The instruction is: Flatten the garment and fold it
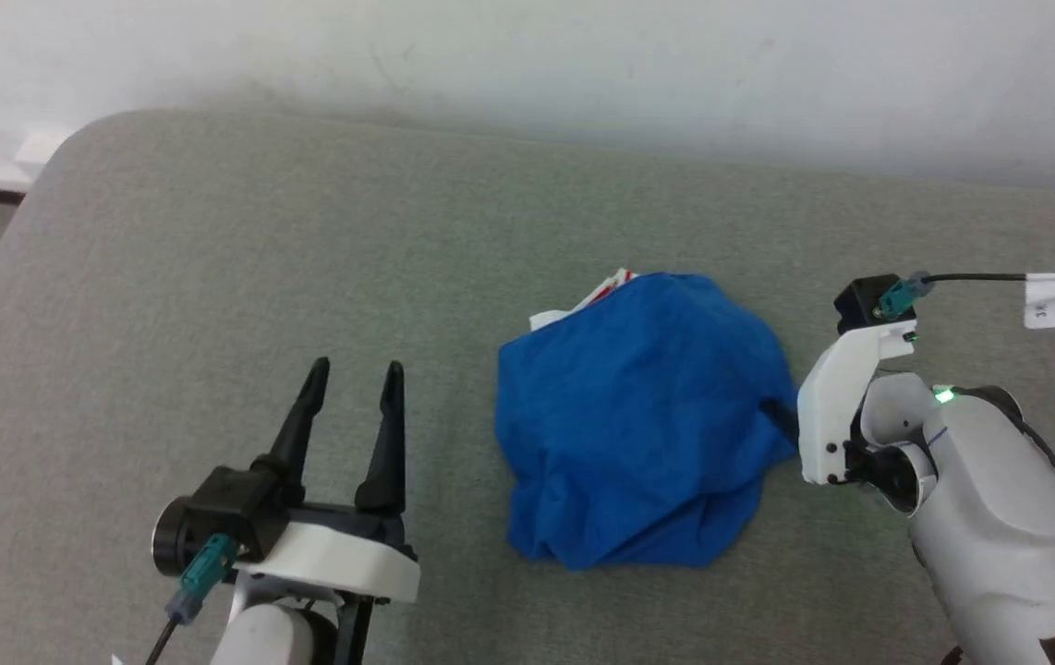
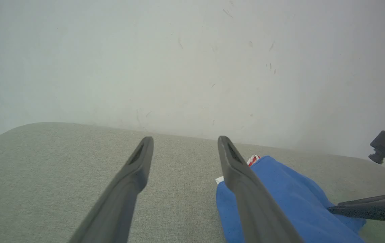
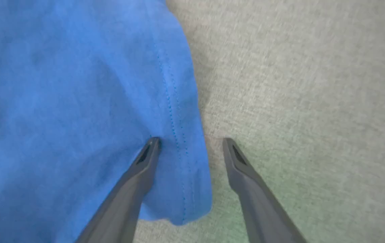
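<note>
Starting out: head view, garment a crumpled blue heap right of the left pincer, nothing flattened or folded yet. Left wrist view: it gapes empty, soft garment just to its right. Right wrist view: right pincer released, straddling the stitched hem over grey woven surface.

print on the cable tag is unreadable.
</note>
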Tool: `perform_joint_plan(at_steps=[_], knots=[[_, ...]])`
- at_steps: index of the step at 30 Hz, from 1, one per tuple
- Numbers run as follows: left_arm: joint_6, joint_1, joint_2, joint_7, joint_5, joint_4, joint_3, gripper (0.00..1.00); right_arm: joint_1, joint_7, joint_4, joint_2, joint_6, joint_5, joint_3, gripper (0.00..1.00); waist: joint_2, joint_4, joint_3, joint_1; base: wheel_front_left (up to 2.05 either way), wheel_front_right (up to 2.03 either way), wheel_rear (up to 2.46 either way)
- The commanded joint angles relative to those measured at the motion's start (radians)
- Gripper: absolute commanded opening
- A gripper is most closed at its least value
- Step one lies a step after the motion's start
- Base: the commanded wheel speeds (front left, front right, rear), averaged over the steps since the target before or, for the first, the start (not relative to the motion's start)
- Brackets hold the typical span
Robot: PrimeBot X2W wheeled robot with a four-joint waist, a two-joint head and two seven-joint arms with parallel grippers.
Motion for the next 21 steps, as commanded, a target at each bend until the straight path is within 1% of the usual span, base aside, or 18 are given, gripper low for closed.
perform_joint_plan(at_steps=[1, 4, 5, 6, 7, 9, 11, 13, 17, 19, 21], knots=[[-0.007, -0.015, -0.003, -0.005, 0.009, 0.004, 0.001, 1.00, -0.010, 0.011, 0.022, 0.001, -0.001, 0.007, 0.008, 1.00, -0.0001, 0.028, 0.022, -0.0002, 0.00, 0.00, 0.00], [-0.016, -0.020, -0.013, -0.005, 0.013, 0.012, 0.002, 1.00, -0.021, 0.058, 0.101, 0.007, -0.001, 0.036, 0.013, 1.00, -0.0001, 0.038, 0.020, -0.0002, 0.00, 0.00, 0.00], [-0.019, -0.020, -0.016, -0.005, 0.015, 0.015, 0.004, 1.00, -0.021, 0.071, 0.123, 0.011, -0.001, 0.048, 0.011, 0.57, -0.0001, 0.040, 0.019, -0.0002, 0.00, 0.00, 0.00], [-0.020, -0.020, -0.018, -0.005, 0.016, 0.017, 0.007, 1.00, -0.021, 0.083, 0.141, 0.015, -0.001, 0.058, 0.012, 0.33, -0.0001, 0.041, 0.016, -0.0002, 0.00, 0.00, 0.00], [-0.020, -0.017, -0.020, -0.005, 0.018, 0.019, 0.011, 1.00, -0.021, 0.093, 0.154, 0.020, -0.001, 0.067, 0.016, 0.00, -0.0001, 0.039, 0.012, -0.0002, 0.00, 0.00, 0.00], [-0.021, -0.010, -0.023, -0.005, 0.022, 0.022, 0.019, 1.00, -0.027, 0.079, 0.154, 0.025, -0.001, 0.079, 0.029, 0.00, -0.0001, 0.032, 0.004, -0.0002, 0.00, 0.00, 0.00], [-0.020, -0.001, -0.026, -0.005, 0.024, 0.025, 0.027, 1.00, -0.038, 0.010, 0.120, 0.023, -0.001, 0.084, 0.050, 0.00, -0.0001, 0.021, -0.005, -0.0002, 0.00, 0.00, 0.00], [-0.021, 0.008, -0.027, -0.005, 0.027, 0.030, 0.035, 1.00, -0.056, -0.099, 0.073, 0.009, -0.001, 0.063, 0.071, 0.00, -0.0001, 0.007, -0.017, -0.0002, 0.00, 0.00, 0.00], [-0.023, 0.020, -0.028, -0.005, 0.035, 0.038, 0.050, 1.00, -0.076, -0.353, -0.039, -0.011, -0.001, 0.007, 0.090, 0.00, -0.0001, -0.024, -0.047, -0.0002, 0.00, 0.00, 0.00], [-0.023, 0.029, -0.028, -0.005, 0.040, 0.040, 0.057, 1.00, -0.056, -0.439, -0.107, -0.023, -0.001, -0.033, 0.102, 0.00, -0.0001, -0.039, -0.066, -0.0002, 0.00, 0.00, 0.00], [-0.021, 0.040, -0.028, -0.005, 0.042, 0.040, 0.064, 1.00, -0.006, -0.488, -0.200, -0.033, -0.001, -0.065, 0.113, 0.00, -0.0001, -0.056, -0.082, -0.0002, 0.00, 0.00, 0.00]])
